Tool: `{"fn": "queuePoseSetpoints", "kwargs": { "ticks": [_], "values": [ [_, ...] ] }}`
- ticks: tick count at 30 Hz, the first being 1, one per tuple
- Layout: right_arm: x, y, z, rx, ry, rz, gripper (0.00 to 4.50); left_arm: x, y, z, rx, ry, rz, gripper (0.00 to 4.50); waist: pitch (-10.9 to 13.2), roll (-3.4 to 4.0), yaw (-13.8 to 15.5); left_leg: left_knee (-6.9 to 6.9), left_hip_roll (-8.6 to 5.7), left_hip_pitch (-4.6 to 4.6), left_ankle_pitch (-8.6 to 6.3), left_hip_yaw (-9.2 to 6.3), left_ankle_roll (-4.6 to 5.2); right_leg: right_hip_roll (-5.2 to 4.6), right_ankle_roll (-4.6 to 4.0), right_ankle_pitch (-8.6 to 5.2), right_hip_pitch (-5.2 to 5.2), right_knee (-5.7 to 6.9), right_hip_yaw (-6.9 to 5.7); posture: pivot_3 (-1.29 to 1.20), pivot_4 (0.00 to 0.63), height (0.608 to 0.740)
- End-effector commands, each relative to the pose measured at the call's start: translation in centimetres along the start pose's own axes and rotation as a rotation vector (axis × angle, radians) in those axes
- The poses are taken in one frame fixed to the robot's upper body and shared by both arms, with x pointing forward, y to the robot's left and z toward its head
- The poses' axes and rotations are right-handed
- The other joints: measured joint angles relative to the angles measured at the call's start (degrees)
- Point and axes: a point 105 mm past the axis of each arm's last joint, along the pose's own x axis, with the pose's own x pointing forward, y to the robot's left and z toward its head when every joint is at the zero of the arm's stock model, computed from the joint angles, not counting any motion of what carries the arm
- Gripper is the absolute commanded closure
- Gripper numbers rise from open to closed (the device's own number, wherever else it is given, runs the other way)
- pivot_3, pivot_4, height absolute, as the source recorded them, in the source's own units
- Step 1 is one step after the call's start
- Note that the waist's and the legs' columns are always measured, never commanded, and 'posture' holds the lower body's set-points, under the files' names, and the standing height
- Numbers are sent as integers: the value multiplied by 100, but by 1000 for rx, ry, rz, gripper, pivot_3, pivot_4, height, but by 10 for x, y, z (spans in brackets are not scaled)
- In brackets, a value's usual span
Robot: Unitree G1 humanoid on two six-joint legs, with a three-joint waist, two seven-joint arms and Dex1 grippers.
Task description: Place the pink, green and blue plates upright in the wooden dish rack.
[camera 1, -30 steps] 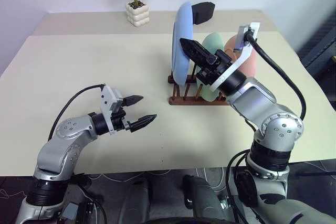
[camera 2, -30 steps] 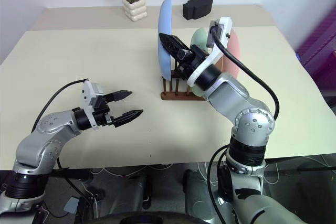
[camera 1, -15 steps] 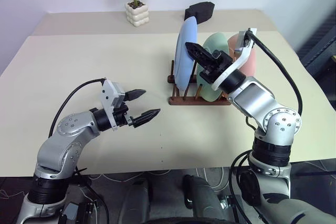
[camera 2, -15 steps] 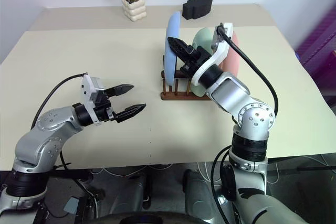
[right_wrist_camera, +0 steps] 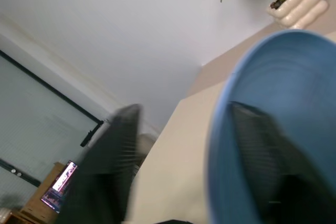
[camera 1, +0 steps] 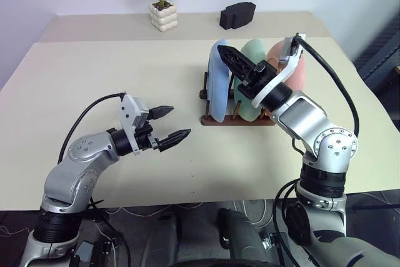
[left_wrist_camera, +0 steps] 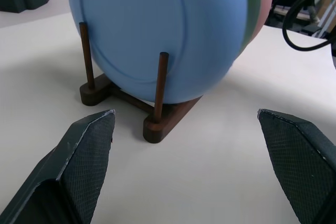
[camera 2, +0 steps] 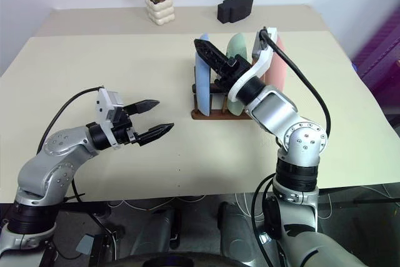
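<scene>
The blue plate (camera 1: 217, 82) stands upright in the left slot of the wooden dish rack (camera 1: 237, 119), with the green plate (camera 1: 253, 53) and the pink plate (camera 1: 296, 67) upright to its right. My right gripper (camera 1: 224, 51) is at the blue plate's top rim, open. In the right wrist view its fingers (right_wrist_camera: 113, 166) stand wide apart on either side of that rim. My left gripper (camera 1: 170, 123) hovers open and empty over the table left of the rack. Its wrist view faces the blue plate (left_wrist_camera: 163, 30) and the rack's pegs (left_wrist_camera: 160, 87).
A small potted plant (camera 1: 163, 14) and a black blocky object (camera 1: 237, 13) stand on the far strip of the beige table (camera 1: 94, 73). The right arm's cable arcs above the pink plate.
The blue plate, held high and tilted a second ago, has come down upright into the rack's left slot. My right gripper has opened off it. The left arm has stayed put.
</scene>
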Motion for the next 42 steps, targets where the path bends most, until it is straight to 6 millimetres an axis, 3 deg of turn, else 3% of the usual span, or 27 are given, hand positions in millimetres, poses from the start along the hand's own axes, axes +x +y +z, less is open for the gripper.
{"fn": "queuePoseSetpoints", "kwargs": {
  "ticks": [1,11,18,21,23,25,29,31,34,39,42],
  "values": [
    [1,13,9,-35,-25,40,726,0,-4,8,27,-29,-11,0,0,0,2,0,0,0,0,0,0,0,0,0,0,-1,0,0,150,740],
    [-1,26,25,-145,-51,46,726,1,-4,6,17,-29,-19,0,2,3,3,0,0,-2,0,0,0,0,-1,-1,-2,-3,0,0,150,740],
    [-9,41,39,-378,-39,59,726,4,-5,6,11,-31,-25,0,4,6,14,0,0,-5,0,1,1,-1,-2,-1,-3,-6,0,0,150,740],
    [-27,54,64,-667,-92,52,726,3,-4,4,13,-29,-18,0,5,8,26,0,-1,-10,-1,1,1,-2,-3,-2,-6,-11,0,0,150,740],
    [-51,54,91,-861,-148,23,726,2,0,3,18,-29,0,0,5,8,57,0,-4,-15,-1,2,1,-4,-3,-3,-8,-15,0,0,150,740],
    [-75,53,110,-943,-183,7,726,1,3,2,25,-34,19,0,2,2,91,0,-6,-16,-4,2,7,-5,-2,-4,-5,-25,-1,0,150,740],
    [-136,18,140,-1055,-191,-197,726,-1,17,-4,41,-31,74,0,1,1,158,1,-7,-12,-8,9,14,-5,-2,-4,1,-31,1,0,150,740],
    [-171,-10,134,-1028,-149,-287,726,-4,32,-10,54,-29,132,0,-2,3,175,2,-6,-7,-8,12,14,-4,-3,-4,6,-31,3,0,150,740],
    [-214,-52,107,-998,-30,-416,726,-8,47,-23,51,-7,188,0,-4,5,165,2,-5,4,-9,8,15,-3,-3,-5,20,-31,1,0,150,740],
    [-235,-90,65,-982,137,-521,726,-9,48,-38,66,32,194,0,-5,19,27,2,-1,14,-9,21,15,-4,9,-13,19,-29,10,0,150,740],
    [-232,-108,44,-983,170,-556,726,-9,50,-43,54,31,218,0,-6,18,13,2,2,22,-9,20,14,-3,8,-13,22,-28,9,0,150,740]
  ]
}}
